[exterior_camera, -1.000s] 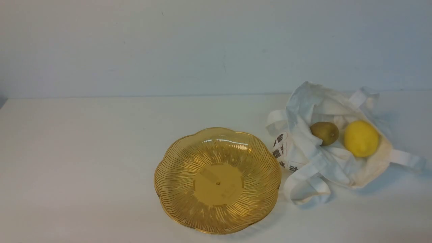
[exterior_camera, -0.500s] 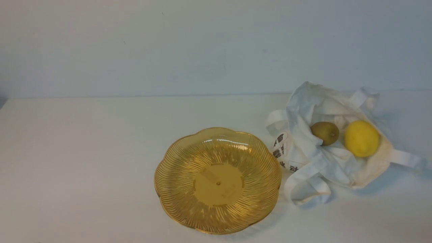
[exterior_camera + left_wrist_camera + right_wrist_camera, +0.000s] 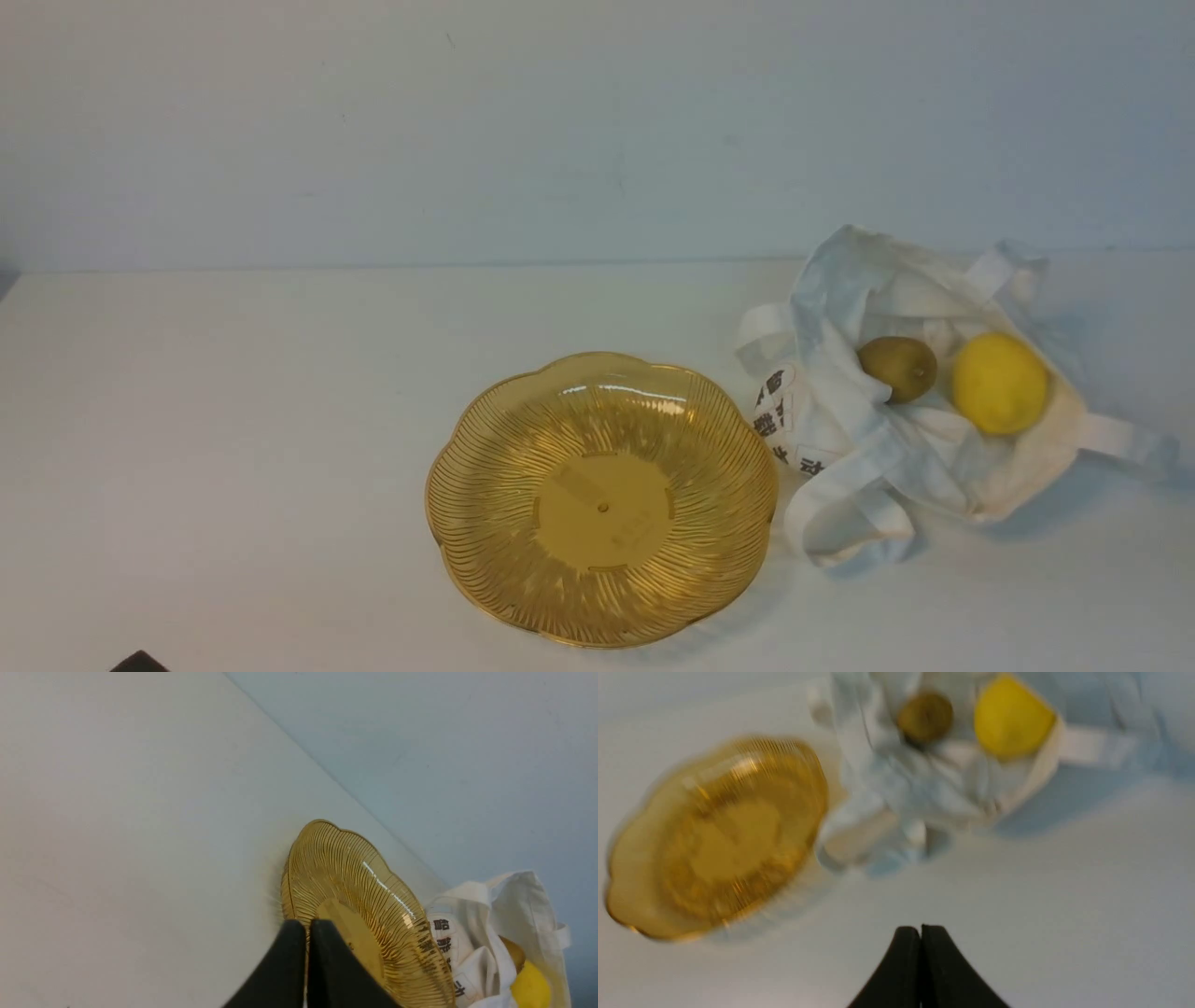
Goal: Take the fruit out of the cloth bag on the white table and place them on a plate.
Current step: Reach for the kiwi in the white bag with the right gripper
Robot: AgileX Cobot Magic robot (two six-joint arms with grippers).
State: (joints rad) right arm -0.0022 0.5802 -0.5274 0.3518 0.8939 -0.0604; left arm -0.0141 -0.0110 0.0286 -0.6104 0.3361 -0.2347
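The soft white-and-cream cloth bag point(image 3: 868, 467) lies open on the plain white table point(image 3: 233, 420), just beside the translucent amber scalloped plate point(image 3: 476, 532), at its 2 o'clock. Inside sit 2 fruits: a small brown-green kiwi point(image 3: 898, 369) and, at its 3 o'clock, a round yellow lemon point(image 3: 1000, 383). The left gripper point(image 3: 307, 933) and the right gripper point(image 3: 920, 938) are both pressed closed, gripping nothing.

The front view looked forward and down over the table point(image 3: 233, 420); the left wrist view skimmed low across it; the right looked down, blurred; all shared the plate point(image 3: 602, 499) and bag point(image 3: 896, 448).
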